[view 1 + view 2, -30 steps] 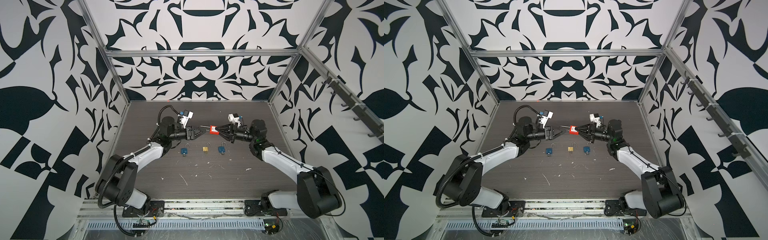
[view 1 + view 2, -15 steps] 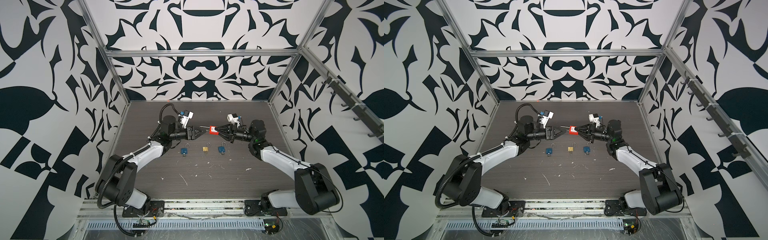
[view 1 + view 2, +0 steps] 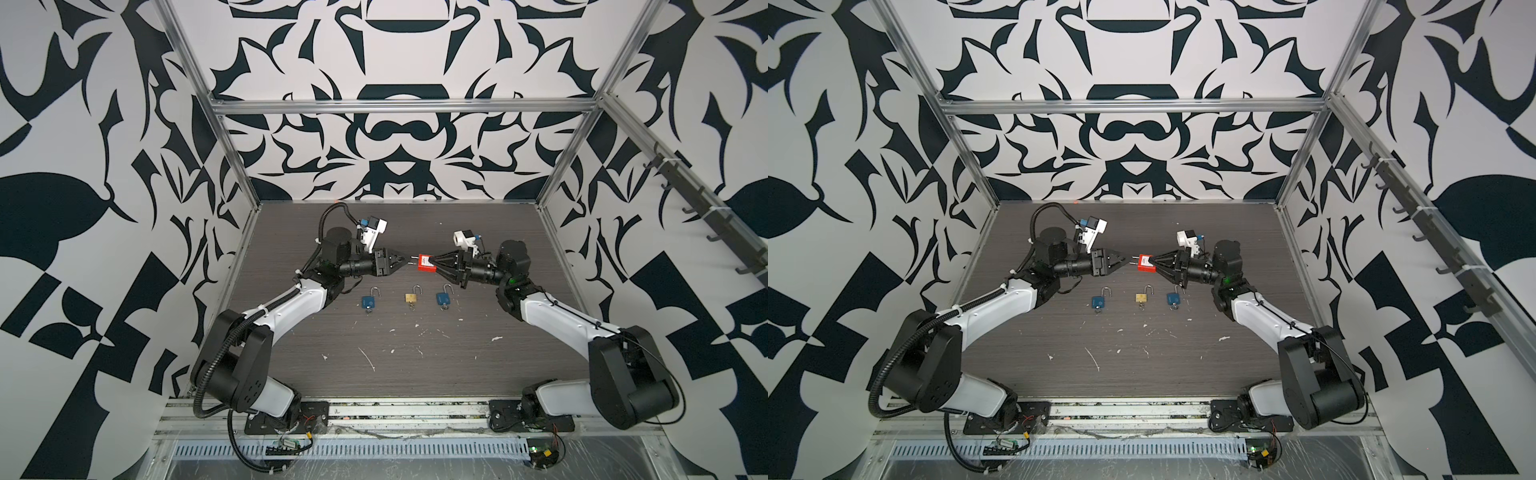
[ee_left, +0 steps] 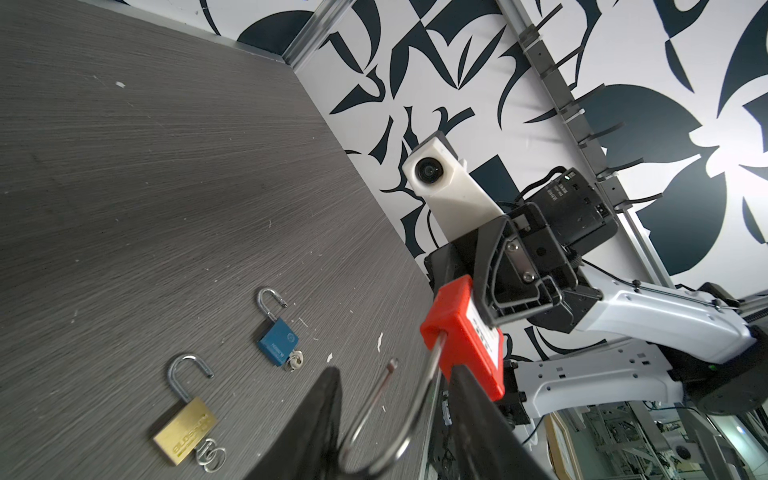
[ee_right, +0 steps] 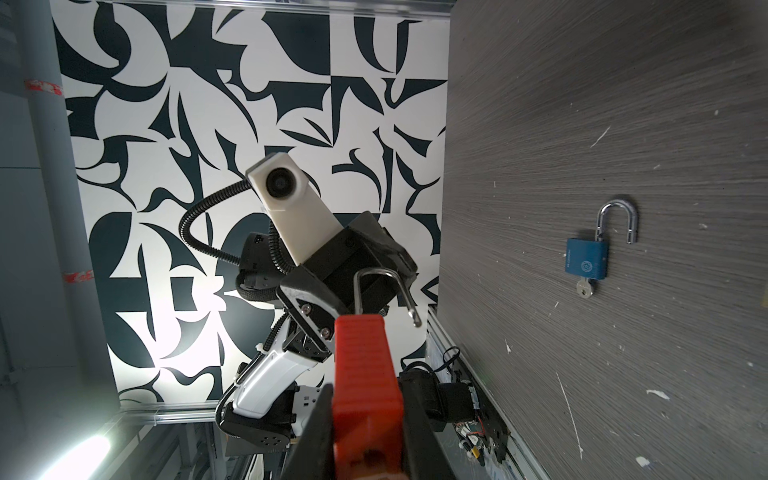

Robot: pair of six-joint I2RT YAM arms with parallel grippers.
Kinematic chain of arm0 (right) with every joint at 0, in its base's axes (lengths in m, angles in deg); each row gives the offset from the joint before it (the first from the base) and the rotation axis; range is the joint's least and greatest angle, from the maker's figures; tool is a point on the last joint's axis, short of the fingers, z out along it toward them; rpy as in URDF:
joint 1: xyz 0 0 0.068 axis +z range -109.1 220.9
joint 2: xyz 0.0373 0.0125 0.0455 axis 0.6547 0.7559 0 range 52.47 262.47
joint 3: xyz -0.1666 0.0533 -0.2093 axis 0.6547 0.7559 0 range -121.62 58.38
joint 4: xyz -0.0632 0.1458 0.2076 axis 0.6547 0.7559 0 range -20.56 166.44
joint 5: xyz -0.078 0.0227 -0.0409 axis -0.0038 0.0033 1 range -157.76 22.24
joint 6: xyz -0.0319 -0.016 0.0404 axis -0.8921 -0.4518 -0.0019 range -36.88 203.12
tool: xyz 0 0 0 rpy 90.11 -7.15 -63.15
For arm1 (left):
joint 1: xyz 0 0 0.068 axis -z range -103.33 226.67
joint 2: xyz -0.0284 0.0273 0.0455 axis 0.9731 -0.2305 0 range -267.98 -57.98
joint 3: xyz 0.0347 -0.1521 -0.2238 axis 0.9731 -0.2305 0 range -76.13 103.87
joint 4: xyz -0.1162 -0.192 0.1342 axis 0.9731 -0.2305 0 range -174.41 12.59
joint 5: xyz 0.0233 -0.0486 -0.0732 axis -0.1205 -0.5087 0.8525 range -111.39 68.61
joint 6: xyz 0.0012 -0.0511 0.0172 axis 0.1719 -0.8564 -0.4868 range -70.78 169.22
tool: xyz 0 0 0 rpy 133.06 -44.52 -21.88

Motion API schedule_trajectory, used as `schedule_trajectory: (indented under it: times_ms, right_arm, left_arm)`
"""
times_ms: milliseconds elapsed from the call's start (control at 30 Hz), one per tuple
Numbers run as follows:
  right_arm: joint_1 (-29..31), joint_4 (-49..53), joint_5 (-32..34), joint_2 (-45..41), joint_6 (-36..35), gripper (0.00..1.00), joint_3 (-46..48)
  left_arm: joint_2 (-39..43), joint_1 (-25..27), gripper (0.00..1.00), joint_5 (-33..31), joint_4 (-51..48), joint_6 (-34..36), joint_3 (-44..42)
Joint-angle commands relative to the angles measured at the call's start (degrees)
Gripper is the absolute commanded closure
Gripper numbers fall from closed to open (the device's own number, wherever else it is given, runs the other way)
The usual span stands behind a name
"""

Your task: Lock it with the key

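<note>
A red padlock [image 3: 427,263] [image 3: 1146,263] hangs in mid-air over the table's far middle, with my right gripper [image 3: 434,262] [image 5: 365,386] shut on its body [image 5: 365,374]. Its steel shackle [image 4: 417,399] [image 5: 376,272] stands swung open and points at my left gripper [image 3: 406,262] [image 4: 395,374]. That gripper is open, with the shackle's loop between its fingers. One finger [image 4: 320,415] touches the bend. No key shows in the red padlock. A key [image 5: 585,289] sits in a blue padlock [image 5: 586,257] on the table.
Three open padlocks lie in a row on the dark wood table [image 3: 415,365] below the grippers: a blue one [image 3: 369,302], a brass one [image 3: 411,297] [image 4: 185,432] and another blue one [image 3: 443,297] [image 4: 277,341]. Patterned walls enclose the table on three sides.
My left gripper has moved a little right towards the red padlock, and its fingers have narrowed around the shackle. The right gripper has kept its hold and place.
</note>
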Motion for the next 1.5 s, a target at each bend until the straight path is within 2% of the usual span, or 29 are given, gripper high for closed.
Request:
schedule_trajectory:
  times_ms: [0, 100, 233, 333, 400, 500, 567, 933, 1167, 1400, 1467]
  right_arm:
    - [0.30, -1.79, 0.47, -0.11, -2.31, 1.00, -0.75]
    - [0.29, -1.59, 0.40, -0.08, -4.41, 1.00, -0.95]
    - [0.28, 3.59, -0.08, -0.89, -11.43, 1.00, -1.51]
    - [0.23, 6.60, -0.02, -1.79, -16.08, 1.00, -1.53]
    - [0.12, 8.22, -0.11, -2.32, -18.44, 1.00, -1.45]
    - [-0.06, 8.67, -0.41, -3.05, -21.54, 1.00, -1.04]
    - [-0.60, 4.32, -1.33, -2.75, -22.25, 1.00, 0.67]
    - [-0.69, -15.90, -3.07, -0.06, -13.29, 1.00, 4.27]
    - [-0.65, -21.45, -3.21, -0.61, -10.86, 1.00, 5.21]
    - [-0.53, -30.15, -3.15, 0.62, -4.08, 1.00, 5.80]
    - [-0.51, -34.88, -2.68, 2.08, 0.08, 1.00, 5.89]
  left_arm:
    - [1.64, 0.15, 0.57, 0.31, -1.57, 0.54, 1.41]
    - [1.91, 0.11, 0.63, 0.44, -2.38, 0.55, 1.31]
    - [2.17, 0.16, 0.79, 0.05, -3.67, 0.55, 1.19]
    - [2.25, 0.16, 0.85, 0.09, -4.29, 0.35, 1.58]
    - [2.33, 0.16, 0.94, 0.60, -4.25, -0.34, 1.81]
    - [2.38, 0.15, 1.00, 2.15, -3.15, -2.22, 2.19]
    - [2.73, 0.16, 1.00, 3.81, -0.61, -4.98, 1.72]
    - [4.18, 0.61, 1.00, 5.01, 4.06, -10.10, 1.27]
    - [3.83, 1.57, 1.00, 5.10, 4.58, -10.53, 2.10]
    - [3.58, 2.51, 1.00, 3.09, 4.39, -8.71, 2.06]
    - [3.24, 2.90, 1.00, 2.86, 4.02, -8.25, 2.37]
